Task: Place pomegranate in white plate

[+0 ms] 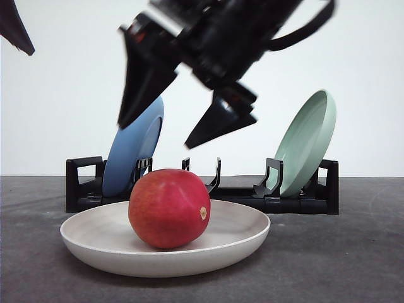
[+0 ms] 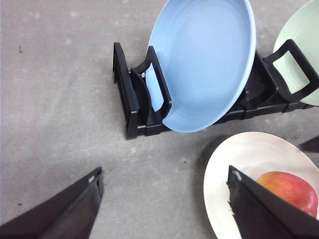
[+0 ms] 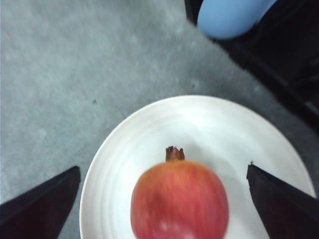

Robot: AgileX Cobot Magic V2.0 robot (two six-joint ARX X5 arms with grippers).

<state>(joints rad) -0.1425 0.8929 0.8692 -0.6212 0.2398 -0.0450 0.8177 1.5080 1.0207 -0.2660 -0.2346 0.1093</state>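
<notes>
The red pomegranate rests in the white plate at the front of the table, a pale spot on its right side. My right gripper hangs open just above it, holding nothing. In the right wrist view the pomegranate lies on the plate between the spread fingers of that gripper, its brown crown pointing away. In the left wrist view my left gripper is open with its left finger over bare table and its right finger over the edge of the plate, beside the pomegranate. A dark part of the left arm shows at the upper left.
Behind the white plate stands a black dish rack. A blue plate leans in its left end and a pale green plate in its right end. The tabletop is dark grey.
</notes>
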